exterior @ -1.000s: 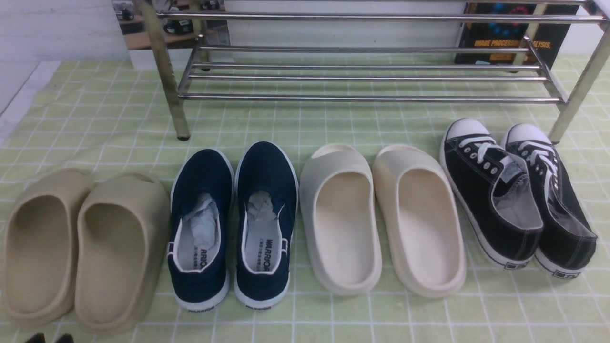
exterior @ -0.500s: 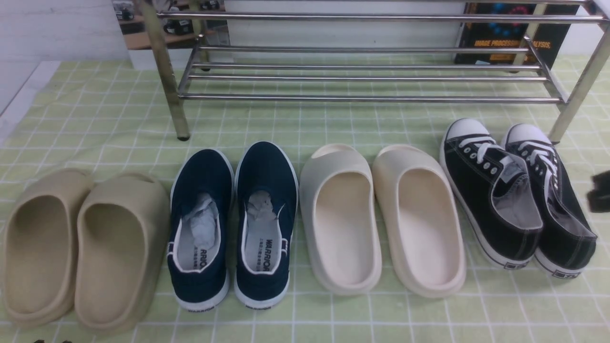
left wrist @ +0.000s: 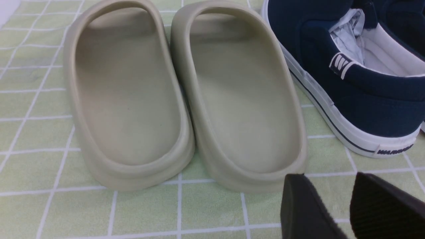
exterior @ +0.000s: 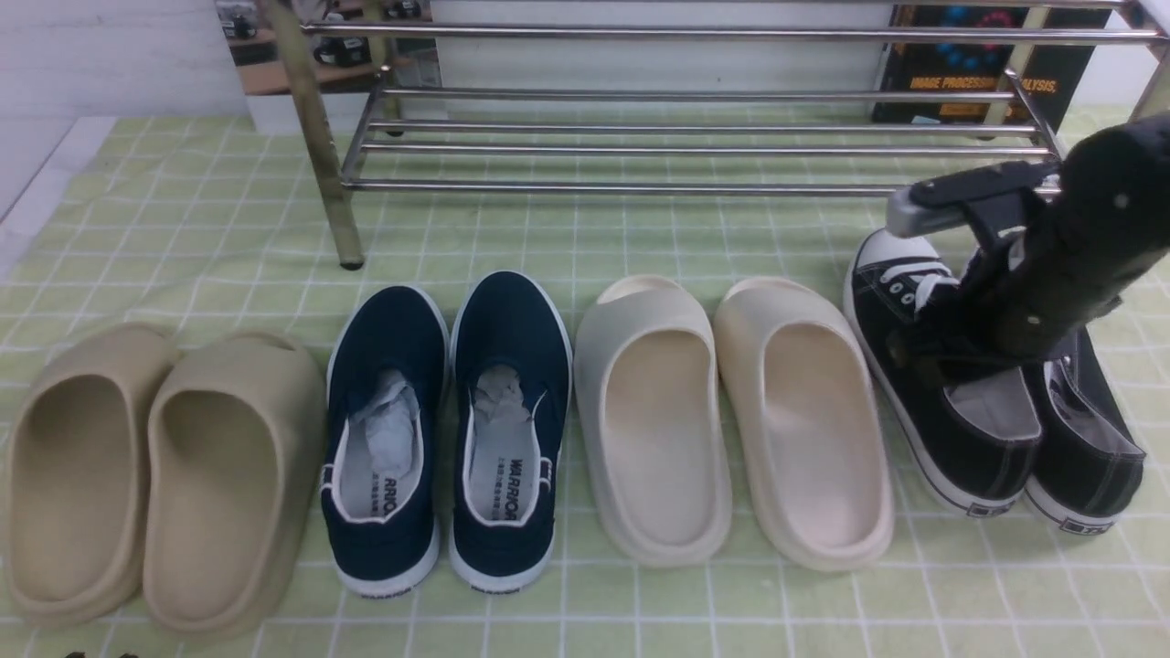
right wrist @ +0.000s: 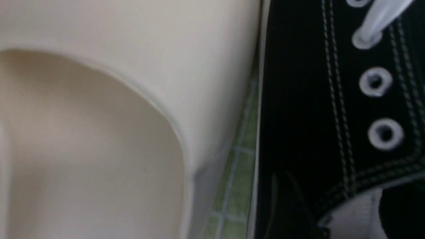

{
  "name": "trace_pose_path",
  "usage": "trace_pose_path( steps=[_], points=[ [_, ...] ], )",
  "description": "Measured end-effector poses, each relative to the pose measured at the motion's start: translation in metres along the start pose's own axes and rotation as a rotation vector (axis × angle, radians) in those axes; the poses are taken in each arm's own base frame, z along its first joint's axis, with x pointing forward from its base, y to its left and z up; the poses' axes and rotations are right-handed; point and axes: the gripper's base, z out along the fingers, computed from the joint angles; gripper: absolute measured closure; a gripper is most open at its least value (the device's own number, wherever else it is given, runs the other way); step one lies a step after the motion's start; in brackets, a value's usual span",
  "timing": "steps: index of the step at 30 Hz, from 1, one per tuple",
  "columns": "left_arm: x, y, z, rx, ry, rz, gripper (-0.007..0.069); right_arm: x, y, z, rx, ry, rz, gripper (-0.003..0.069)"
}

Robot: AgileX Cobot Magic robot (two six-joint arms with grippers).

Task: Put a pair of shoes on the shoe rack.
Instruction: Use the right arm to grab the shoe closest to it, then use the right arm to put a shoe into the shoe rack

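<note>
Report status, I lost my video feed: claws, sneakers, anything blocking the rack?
Left claw open, by tan slides. Right claw low over black sneakers, grip unclear. Sneakers on mat, not racked. Shoe rack front unobstructed.

Eight pieces of footwear are counted on the surface (exterior: 640,603), making four pairs: two black lace-up sneakers (exterior: 928,434), two navy slip-on shoes (exterior: 512,329), two beige foam slides (exterior: 228,475) and two cream foam slides (exterior: 658,411). One steel shoe rack (exterior: 320,155) is counted, and four horizontal bars (exterior: 695,128) are counted across its lower shelf.
</note>
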Motion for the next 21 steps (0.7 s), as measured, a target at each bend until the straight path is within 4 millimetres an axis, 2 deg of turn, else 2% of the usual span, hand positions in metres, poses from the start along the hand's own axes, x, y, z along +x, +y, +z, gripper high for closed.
trace_pose_path(
  steps=[3,4,6,8,10,13,14,16,17,19,21],
  points=[
    [0.0,0.0,0.0,0.0,0.0,0.0,0.0386,0.001,0.002,0.019,-0.004,0.019,0.037,0.0407],
    [0.0,0.0,0.0,0.0,0.0,0.0,0.0386,0.001,0.002,0.021,-0.006,0.022,0.041,0.043],
    [0.0,0.0,0.0,0.0,0.0,0.0,0.0386,0.0,0.004,0.022,-0.015,0.025,0.067,0.0567],
    [0.0,0.0,0.0,0.0,0.0,0.0,0.0386,-0.001,0.005,0.019,-0.02,0.02,0.103,0.0645],
    [0.0,0.0,0.0,0.0,0.0,0.0,0.0386,-0.003,0.005,0.014,-0.021,0.016,0.127,0.0648],
    [0.0,0.0,0.0,0.0,0.0,0.0,0.0386,-0.01,0.004,-0.011,-0.015,0.018,0.133,0.0642],
    [0.0,0.0,0.0,0.0,0.0,0.0,0.0386,-0.011,0.004,-0.012,-0.015,0.018,0.133,0.0642],
    [0.0,0.0,0.0,0.0,0.0,0.0,0.0386,-0.021,0.004,-0.033,-0.017,0.016,0.136,0.0642],
    [0.0,0.0,0.0,0.0,0.0,0.0,0.0386,-0.021,0.004,-0.033,-0.018,0.016,0.137,0.0642],
    [0.0,0.0,0.0,0.0,0.0,0.0,0.0386,-0.035,0.005,-0.053,-0.028,-0.005,0.132,0.0642],
    [0.0,0.0,0.0,0.0,0.0,0.0,0.0386,-0.041,0.007,-0.062,-0.045,-0.01,0.135,0.0642]
  ],
)
